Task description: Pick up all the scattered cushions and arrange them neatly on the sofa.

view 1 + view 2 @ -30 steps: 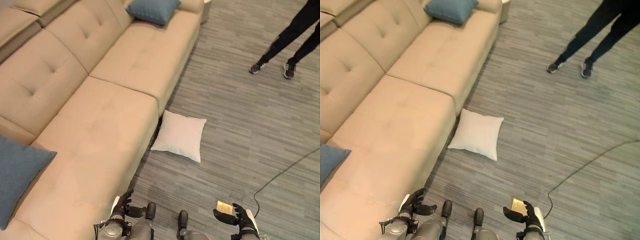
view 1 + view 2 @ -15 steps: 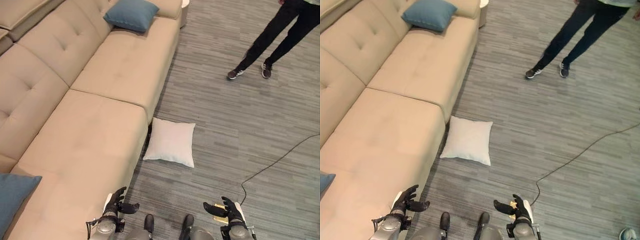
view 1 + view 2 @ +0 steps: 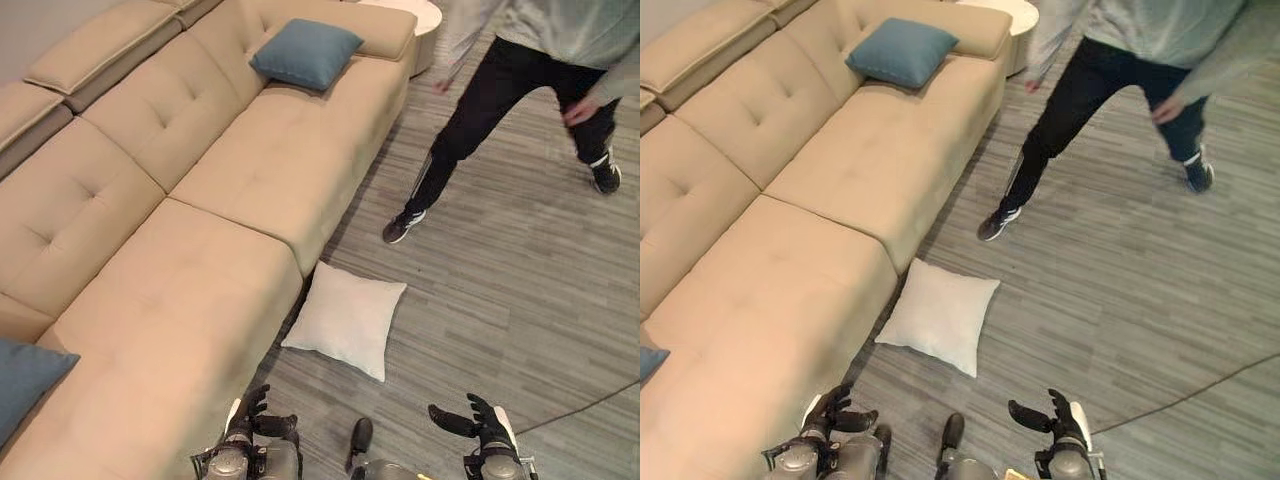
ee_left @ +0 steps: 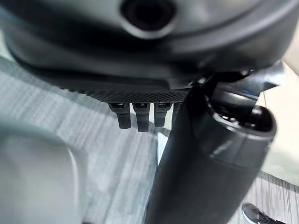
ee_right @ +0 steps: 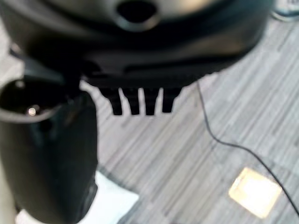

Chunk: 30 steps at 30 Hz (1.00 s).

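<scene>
White square fabric cushion (image 3: 345, 319) lies on grey striped floor (image 3: 500, 290) just beside long beige tufted sofa (image 3: 200, 200), a blue cushion (image 3: 306, 52) on its far seat, person (image 3: 520, 90) beyond; left robot hand (image 3: 250, 415) and right robot hand (image 3: 478, 424) hover empty, fingers relaxed apart.

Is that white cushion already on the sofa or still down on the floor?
On the floor. The white cushion lies flat on the grey floor, beside the sofa.

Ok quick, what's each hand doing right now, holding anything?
Left hand: open, fingers relaxed, holding nothing.
Right hand: open, fingers spread, holding nothing.
</scene>
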### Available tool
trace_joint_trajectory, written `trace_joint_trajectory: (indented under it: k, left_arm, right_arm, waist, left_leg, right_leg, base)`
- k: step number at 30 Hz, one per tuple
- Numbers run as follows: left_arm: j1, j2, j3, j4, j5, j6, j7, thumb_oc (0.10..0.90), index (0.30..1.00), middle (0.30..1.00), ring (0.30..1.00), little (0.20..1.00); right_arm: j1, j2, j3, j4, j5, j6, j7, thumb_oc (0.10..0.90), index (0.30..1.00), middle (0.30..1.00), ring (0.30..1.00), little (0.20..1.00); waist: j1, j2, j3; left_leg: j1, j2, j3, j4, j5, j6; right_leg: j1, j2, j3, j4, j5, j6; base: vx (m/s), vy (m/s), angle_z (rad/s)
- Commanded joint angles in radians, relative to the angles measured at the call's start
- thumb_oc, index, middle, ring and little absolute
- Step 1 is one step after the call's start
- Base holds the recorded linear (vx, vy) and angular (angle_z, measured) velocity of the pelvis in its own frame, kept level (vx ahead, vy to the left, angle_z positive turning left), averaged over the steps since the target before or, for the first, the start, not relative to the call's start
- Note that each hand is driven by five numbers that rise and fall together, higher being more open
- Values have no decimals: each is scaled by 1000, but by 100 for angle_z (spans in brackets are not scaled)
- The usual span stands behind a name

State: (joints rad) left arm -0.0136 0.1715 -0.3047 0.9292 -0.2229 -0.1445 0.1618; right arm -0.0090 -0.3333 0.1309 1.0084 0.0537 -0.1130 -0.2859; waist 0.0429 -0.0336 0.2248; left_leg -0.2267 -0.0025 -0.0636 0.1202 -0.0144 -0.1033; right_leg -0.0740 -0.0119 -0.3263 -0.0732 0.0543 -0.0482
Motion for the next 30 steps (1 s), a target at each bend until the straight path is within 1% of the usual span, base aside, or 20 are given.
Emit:
trace_joint_trajectory:
  k: [1,2,6,7,8,10,11,12,13,14,15,16,18,19,22,23,24,26,27,30]
  left_arm:
    - [-24,20,-10,-30,34,-17,11,800,900,900,900,900]
    - [-20,19,-6,-27,28,-20,8,800,900,900,900,900]
    - [-9,20,-2,-27,19,-19,11,800,900,900,900,900]
    - [-6,27,3,-28,14,-21,11,800,900,900,900,900]
    - [-7,33,5,-34,12,-20,14,800,900,900,900,900]
    - [-21,53,10,-50,0,-28,28,800,900,900,900,900]
    - [-28,63,10,-60,-9,-33,32,800,900,900,900,900]
    - [-28,63,10,-60,-9,-33,32,800,900,900,900,900]
    - [-52,75,6,-80,-27,-46,52,800,900,900,900,900]
    - [-67,77,6,-84,-34,-52,57,800,900,900,900,900]
    - [-85,80,2,-87,-41,-59,65,800,900,900,900,900]
    - [-115,85,-15,-85,-36,-60,65,800,900,900,900,900]
    - [-151,84,-32,-104,-47,-73,86,800,900,900,900,900]
    - [-176,88,-36,-113,-64,-75,93,800,900,900,900,900]
    - [-239,95,-38,-122,-89,-91,117,800,900,900,900,900]
    - [-239,95,-38,-122,-89,-91,117,800,900,900,900,900]
    - [-279,105,-35,-122,-98,-99,134,800,900,900,900,900]
    - [-314,111,-27,-119,-113,-107,153,800,900,900,900,900]
    - [-331,115,-27,-123,-124,-112,160,800,900,900,900,900]
    - [-392,126,-25,-113,-140,-119,177,800,900,900,900,900]
  right_arm:
    - [53,-32,-32,-35,23,-18,-25,800,900,900,900,900]
    - [54,-27,-31,-34,22,-16,-19,800,900,900,900,900]
    - [58,-18,-32,-30,10,-9,-18,800,900,900,900,900]
    - [58,-11,-35,-22,4,-5,-15,800,900,900,900,900]
    - [52,-8,-34,-20,7,-5,-17,800,900,900,900,900]
    - [26,-5,-29,-18,21,-1,-21,800,900,900,900,900]
    - [17,-5,-28,-21,28,-2,-23,800,900,900,900,900]
    - [17,-5,-28,-21,28,-2,-23,800,900,900,900,900]
    - [-14,-5,-25,-24,51,-10,-37,800,900,900,900,900]
    - [-29,-7,-27,-22,61,-12,-39,800,900,900,900,900]
    - [-50,-12,-22,-22,70,-14,-43,800,900,900,900,900]
    - [-58,-14,-22,-18,79,-20,-51,800,900,900,900,900]
    - [-102,-18,-13,-29,103,-27,-70,800,900,900,900,900]
    - [-132,-25,-5,-41,118,-36,-76,800,900,900,900,900]
    - [-198,-37,11,-76,133,-45,-102,800,900,900,900,900]
    - [-198,-37,11,-76,133,-45,-102,800,900,900,900,900]
    - [-254,-41,22,-98,143,-51,-121,800,900,900,900,900]
    - [-292,-36,34,-103,151,-58,-135,800,900,900,900,900]
    - [-312,-36,44,-111,152,-61,-144,800,900,900,900,900]
    - [-375,-27,65,-119,153,-67,-161,800,900,900,900,900]
  waist:
    - [18,29,-11]
    - [22,32,-14]
    - [23,30,-28]
    - [34,26,-30]
    - [36,27,-22]
    - [23,24,24]
    - [20,31,36]
    - [20,31,36]
    - [23,39,72]
    - [21,39,84]
    - [22,38,100]
    - [25,19,107]
    - [34,12,137]
    - [36,15,159]
    - [44,21,185]
    - [44,21,185]
    - [42,24,201]
    - [40,26,215]
    - [39,24,221]
    - [31,22,240]
  left_leg:
    - [-47,-18,6,-8,28,49]
    - [-24,-15,2,-43,19,52]
    - [-8,-24,-6,-33,17,70]
    - [13,-28,5,-43,2,91]
    - [20,-29,8,-43,-2,102]
    - [28,-35,15,-37,-7,128]
    - [23,-30,13,-34,-6,134]
    - [22,-30,13,-33,-6,134]
    - [11,-28,2,-30,-11,136]
    - [-2,-31,-2,-24,-14,133]
    - [-16,-34,-4,-23,-14,129]
    - [-37,-48,-6,-6,-26,121]
    - [-115,-63,-5,26,-20,108]
    - [-149,-57,-8,26,-5,100]
    - [-218,-46,-22,10,24,89]
    - [-218,-46,-22,10,24,89]
    - [-255,-34,-28,-10,47,81]
    - [-285,-28,-32,-23,62,75]
    - [-286,-22,-36,-29,43,68]
    - [-326,-17,-42,-39,59,60]
  right_leg:
    - [60,-69,61,122,-172,118]
    - [63,-68,74,139,-180,123]
    - [50,-85,86,197,-189,137]
    - [34,-111,88,259,-186,161]
    - [-2,-125,90,327,-172,173]
    - [-99,-152,110,482,-92,208]
    - [-136,-151,123,524,-76,210]
    - [-136,-151,123,524,-76,210]
    - [-198,-156,123,527,-84,198]
    - [-209,-159,120,490,-89,192]
    - [-226,-155,118,444,-94,183]
    - [-191,-150,117,334,-102,176]
    - [-190,-147,123,252,-97,174]
    - [-230,-130,134,269,-95,165]
    - [-283,-127,99,239,-77,153]
    - [-283,-127,99,239,-77,153]
    - [-326,-120,88,227,-68,148]
    - [-359,-117,79,220,-62,147]
    - [-367,-111,87,224,-86,150]
    - [-415,-106,87,229,-88,147]
  base:
    - [227,95,-5]
    - [219,119,-28]
    - [166,153,-47]
    - [118,192,-47]
    - [111,256,-56]
    - [-56,167,-43]
    - [-74,84,-32]
    - [-84,77,-13]
    - [-67,42,22]
    - [-97,35,24]
    - [-22,-76,20]
    - [-66,-96,13]
    - [-149,-85,20]
    - [-187,-63,39]
    - [-105,-66,26]
    - [-94,-65,12]
    - [-88,-48,5]
    - [-45,-61,2]
    - [38,-52,3]
    - [-29,-56,3]
